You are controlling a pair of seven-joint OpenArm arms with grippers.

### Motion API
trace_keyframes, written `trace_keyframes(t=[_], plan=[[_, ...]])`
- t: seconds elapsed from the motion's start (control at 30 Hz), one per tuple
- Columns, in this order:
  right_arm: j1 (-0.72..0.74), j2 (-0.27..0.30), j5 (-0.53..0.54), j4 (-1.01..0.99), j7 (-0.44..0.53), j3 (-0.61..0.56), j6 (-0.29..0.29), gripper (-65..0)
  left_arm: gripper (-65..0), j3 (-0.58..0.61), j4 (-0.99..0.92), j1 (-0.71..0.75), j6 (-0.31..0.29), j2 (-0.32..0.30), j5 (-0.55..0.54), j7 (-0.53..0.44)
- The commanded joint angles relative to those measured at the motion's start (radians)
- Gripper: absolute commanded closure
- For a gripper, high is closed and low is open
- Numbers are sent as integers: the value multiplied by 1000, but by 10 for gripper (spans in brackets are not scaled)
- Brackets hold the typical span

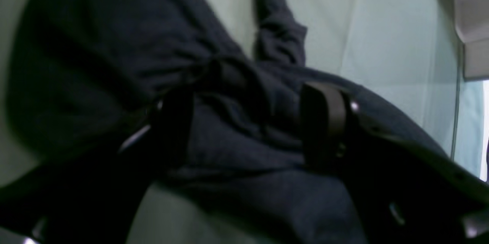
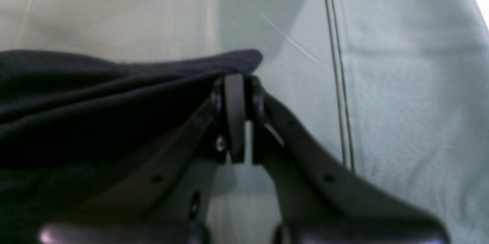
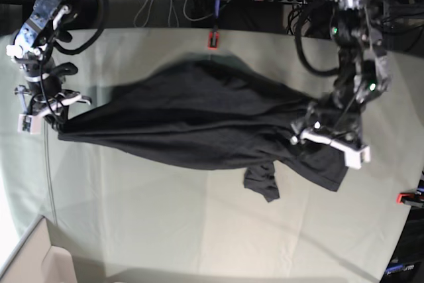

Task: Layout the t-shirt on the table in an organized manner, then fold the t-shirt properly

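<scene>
Garment: large dark charcoal-grey soft fabric t-shirt [image 3: 199, 120], stretched in a long bunched band across the middle of the table, creased lengthwise, with one sleeve [image 3: 262, 183] hanging out on the near side. No printed mark is visible on it in any view.

Surface: broad flat table [image 3: 165, 223] under pale grey-green creased cloth; small red-orange clamps at the far edge [image 3: 212, 39] and right edge [image 3: 409, 197].

Right gripper [image 2: 240, 83]: black fingers pressed together, clamped on the pointed left end of the t-shirt [image 2: 95, 95]; the fabric corner folds over the fingertips. In the base view this gripper [image 3: 54, 118] sits at the left end of the garment.

Left gripper [image 1: 254, 122]: black fingers spread wide apart, straddling a gathered ridge of the t-shirt [image 1: 114, 53] at its right end. The wrist view is dim and blurred; whether the pads touch the cloth cannot be told. In the base view the gripper [image 3: 329, 136] is partly hidden by its own white bracket.

Cut off: cardboard box corner [image 3: 33, 260], near left.
</scene>
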Motion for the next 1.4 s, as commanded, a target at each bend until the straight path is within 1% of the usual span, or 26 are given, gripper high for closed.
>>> trace_keyframes(t=[0.0,0.03,0.1,0.2,0.37,0.5,0.6,0.63,0.67,0.7,0.73,0.83,0.9,0.97,1.17,1.3,1.37], plan=[[-2,8,23,18,31,-1,4,0,-422,3,-2,-19,1,-9,8,-12],[-9,8,23,18,31,-1,4,0,-422,3,-25,-36,1,-5,24,-12],[-18,8,23,18,31,-1,4,0,-422,-3,-76,-71,1,26,50,-12],[-22,8,23,18,31,-1,8,0,-422,3,-132,-108,1,46,95,-12],[-41,8,23,18,31,-2,8,0,-422,3,-195,-153,1,83,118,-12],[-44,8,23,17,31,-2,9,0,-422,5,-254,-182,-5,89,120,-12],[-44,8,22,17,31,-2,9,0,-412,48,-300,-206,-7,86,113,-12],[-44,8,20,17,31,-2,9,0,-381,63,-301,-208,-8,84,110,-12],[-44,8,20,17,31,-2,9,0,-327,71,-300,-209,-10,84,110,-12],[-44,8,20,17,31,-2,9,0,-253,75,-294,-211,-10,87,110,-14],[-44,8,20,17,31,-2,9,0,-193,79,-287,-211,-11,89,109,-26],[-44,8,20,17,31,-2,9,0,0,86,-249,-208,-10,106,90,-122],[-44,8,20,17,31,-2,9,0,-12,86,-231,-212,-10,107,87,-142],[-44,8,20,17,31,-2,9,0,0,86,-209,-229,-10,109,83,-144],[-53,11,19,17,31,-2,9,0,-1,92,-200,-364,-10,115,84,-132],[-55,12,19,17,31,-2,9,0,-1,166,-208,-475,-10,115,89,-141],[-55,12,19,17,31,-2,9,0,-1,198,-245,-539,-10,118,89,-144]])
